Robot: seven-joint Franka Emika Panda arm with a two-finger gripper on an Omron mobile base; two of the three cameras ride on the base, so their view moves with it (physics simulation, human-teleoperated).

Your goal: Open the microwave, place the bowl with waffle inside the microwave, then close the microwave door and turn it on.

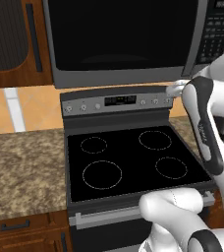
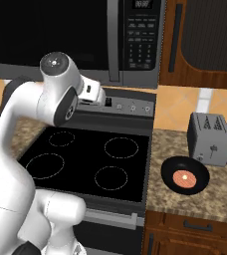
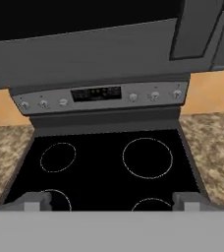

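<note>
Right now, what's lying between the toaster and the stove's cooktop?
In the right base view, the black bowl holding the waffle sits on the granite counter, between the toaster and the stove.

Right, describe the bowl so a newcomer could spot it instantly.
Start at the black-topped stove under the microwave, then move to the speckled counter on its right. There, just in front of the grey toaster, sits the bowl: round, shallow and black, holding a reddish-orange waffle.
</note>
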